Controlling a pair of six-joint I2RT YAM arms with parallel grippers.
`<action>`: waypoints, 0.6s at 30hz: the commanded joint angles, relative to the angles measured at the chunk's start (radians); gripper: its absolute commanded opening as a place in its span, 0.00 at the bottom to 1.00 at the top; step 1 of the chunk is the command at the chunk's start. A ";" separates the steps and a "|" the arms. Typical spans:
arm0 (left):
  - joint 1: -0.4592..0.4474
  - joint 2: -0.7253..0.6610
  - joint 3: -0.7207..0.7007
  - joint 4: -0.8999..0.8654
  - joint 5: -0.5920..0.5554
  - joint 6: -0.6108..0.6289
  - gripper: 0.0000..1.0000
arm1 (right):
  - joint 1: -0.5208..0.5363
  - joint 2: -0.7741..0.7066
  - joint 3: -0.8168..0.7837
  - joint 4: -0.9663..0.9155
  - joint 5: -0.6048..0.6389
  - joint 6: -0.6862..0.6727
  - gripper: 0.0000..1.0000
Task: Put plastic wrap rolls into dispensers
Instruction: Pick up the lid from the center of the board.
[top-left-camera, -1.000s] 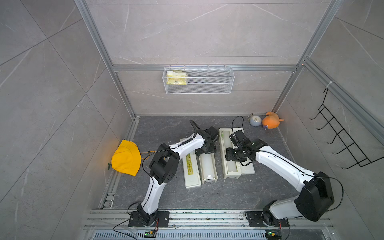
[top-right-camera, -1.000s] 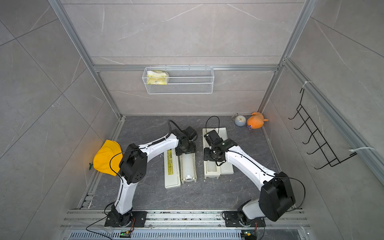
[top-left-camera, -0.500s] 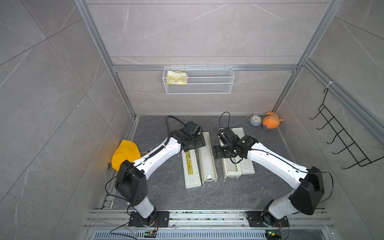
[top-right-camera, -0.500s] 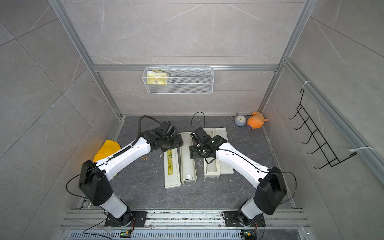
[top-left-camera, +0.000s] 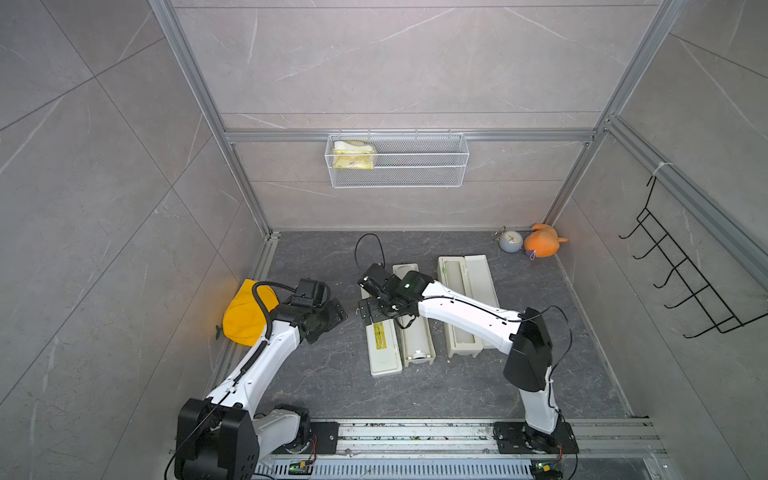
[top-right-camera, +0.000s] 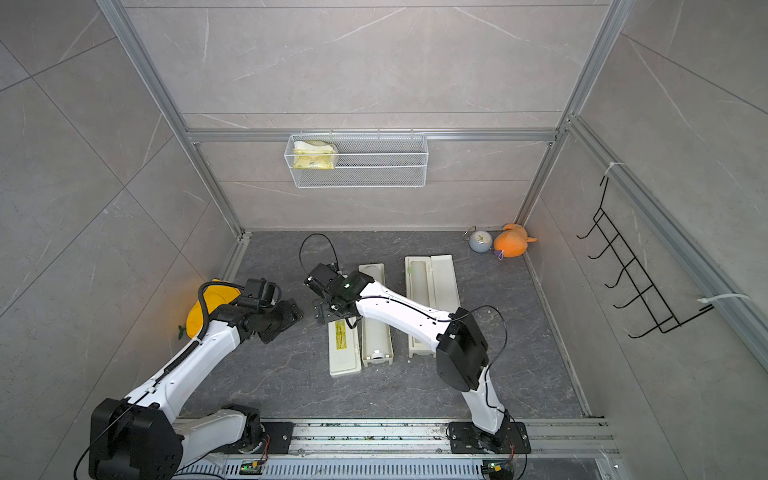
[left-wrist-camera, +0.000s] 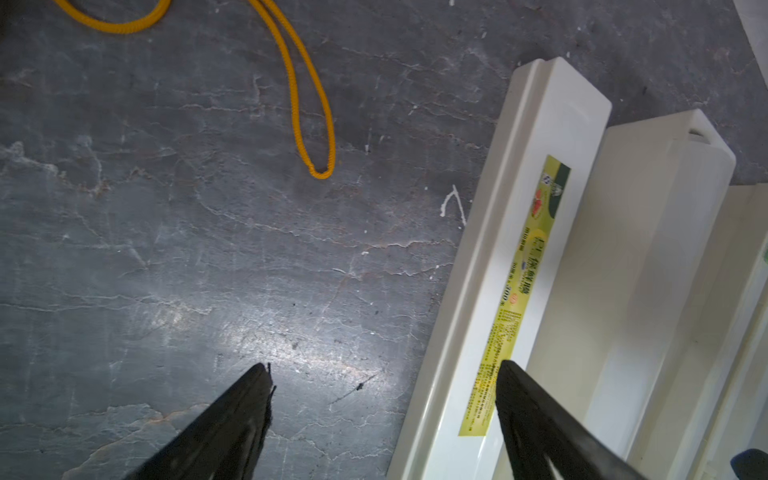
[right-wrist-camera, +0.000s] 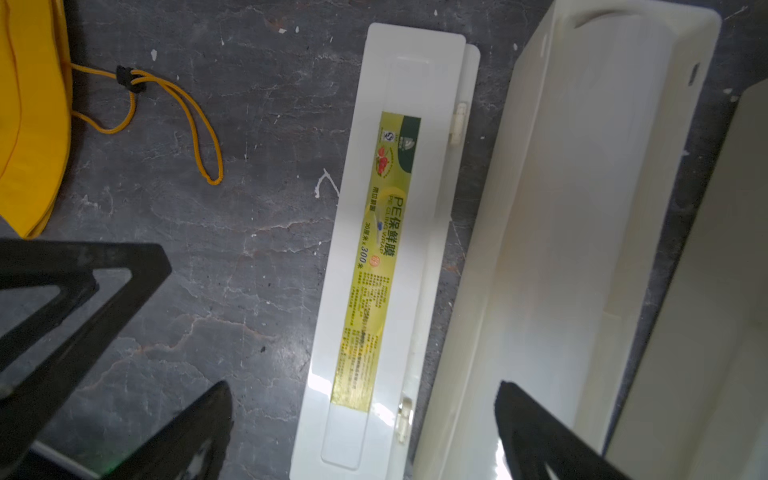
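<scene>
Arms reach inward, right hand (right-wrist-camera: 361, 388) spread above dispenser lid (right-wrist-camera: 382, 232), left hand (left-wrist-camera: 382, 365) spread beside it.

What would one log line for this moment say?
left tool open, empty | right tool open, over labelled lid | both dispensers open

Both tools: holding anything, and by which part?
Nothing held. Right tool open over the cream-white plastic dispenser lid with yellow-green label; left tool open, empty.

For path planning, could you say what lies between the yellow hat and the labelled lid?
A yellow cord lies there in the right wrist view; in both top views, the left gripper is there too.
</scene>
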 joint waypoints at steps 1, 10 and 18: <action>0.056 -0.028 -0.025 0.063 0.094 0.048 0.87 | -0.004 0.116 0.137 -0.103 0.062 0.059 1.00; 0.084 -0.022 -0.071 0.104 0.155 0.048 0.87 | -0.016 0.503 0.633 -0.397 0.065 0.080 1.00; 0.117 -0.036 -0.095 0.100 0.167 0.053 0.87 | -0.077 0.521 0.599 -0.360 0.030 0.086 1.00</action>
